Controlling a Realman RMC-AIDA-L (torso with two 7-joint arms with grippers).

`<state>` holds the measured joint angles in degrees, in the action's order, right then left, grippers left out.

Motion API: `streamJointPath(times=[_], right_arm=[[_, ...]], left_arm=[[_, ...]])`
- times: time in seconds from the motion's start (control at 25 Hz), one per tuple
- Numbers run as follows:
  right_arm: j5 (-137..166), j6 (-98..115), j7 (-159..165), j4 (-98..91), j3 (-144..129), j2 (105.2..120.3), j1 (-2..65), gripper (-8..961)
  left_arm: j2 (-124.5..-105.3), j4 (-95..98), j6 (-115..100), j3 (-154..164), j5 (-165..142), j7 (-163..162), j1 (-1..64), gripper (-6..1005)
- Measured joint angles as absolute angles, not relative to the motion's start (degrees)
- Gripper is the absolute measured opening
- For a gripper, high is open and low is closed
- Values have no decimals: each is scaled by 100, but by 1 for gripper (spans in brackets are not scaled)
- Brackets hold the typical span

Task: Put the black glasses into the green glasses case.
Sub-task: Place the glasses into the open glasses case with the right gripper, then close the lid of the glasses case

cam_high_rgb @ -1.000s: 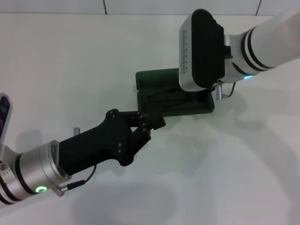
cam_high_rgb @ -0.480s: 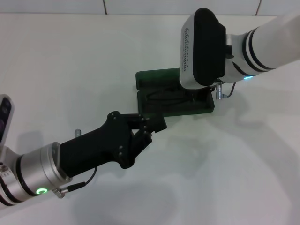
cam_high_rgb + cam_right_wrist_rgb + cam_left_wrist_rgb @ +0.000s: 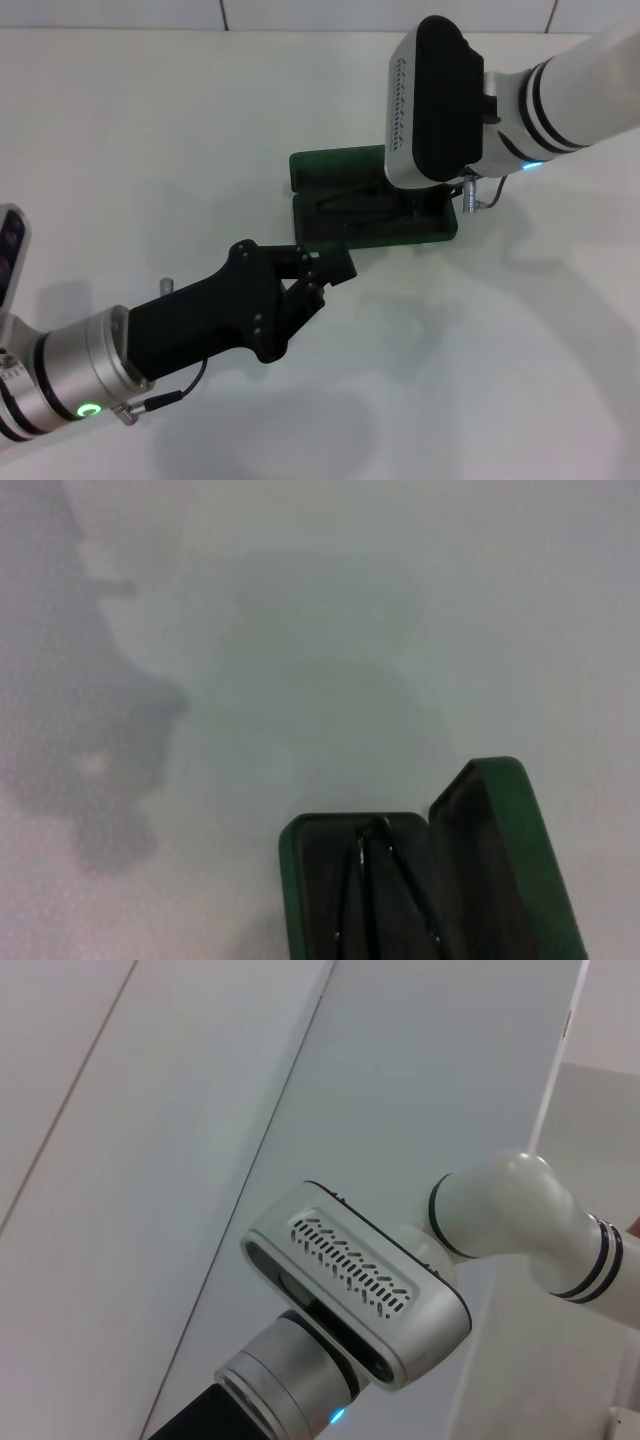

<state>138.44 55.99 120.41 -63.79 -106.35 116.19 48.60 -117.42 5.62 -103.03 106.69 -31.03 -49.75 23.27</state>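
You've got the green glasses case (image 3: 370, 205) lying open on the white table (image 3: 150, 130), toward the far edge and a bit right of centre, lid hinged back to the far side. The black glasses (image 3: 385, 895) are already down in the tray. In the right wrist view you see thin temple arms running along the dark lining; in the head view only a faint oval wire loop shows.

The right gripper (image 3: 432, 205) hangs over the case's right end, wrist housing blocking most of it, prob. because that's the side the frame went in from. Can't tell whether its fingers are spread or closed, as they're hidden.

The left gripper (image 3: 325, 268) is held well above the table, fingers drawn together with nothing visible between them, tip only seeming to meet the tray edge in the head view. May be waiting to steady the case or nudge the lid, but that's a guess.

Case: dark green hard shell, rounded corners, dark inside. Glasses: very slim black wire, easy to snag. Lid isn't shut yet.
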Motion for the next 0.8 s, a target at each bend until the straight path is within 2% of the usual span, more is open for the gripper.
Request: streamJointPath(times=[0.48, 0.8], right_arm=[[13852, 5602, 12041, -6379, -10625, 11619, 4861, 68], [13850, 5648, 12049, -6428, -10626, 11619, 4817, 142]], left_arm=[[-11742, 562, -10300, 10635, -3102, -4975, 2313, 41], [-11742, 562, -10300, 10634, -3102, -4975, 2279, 41]])
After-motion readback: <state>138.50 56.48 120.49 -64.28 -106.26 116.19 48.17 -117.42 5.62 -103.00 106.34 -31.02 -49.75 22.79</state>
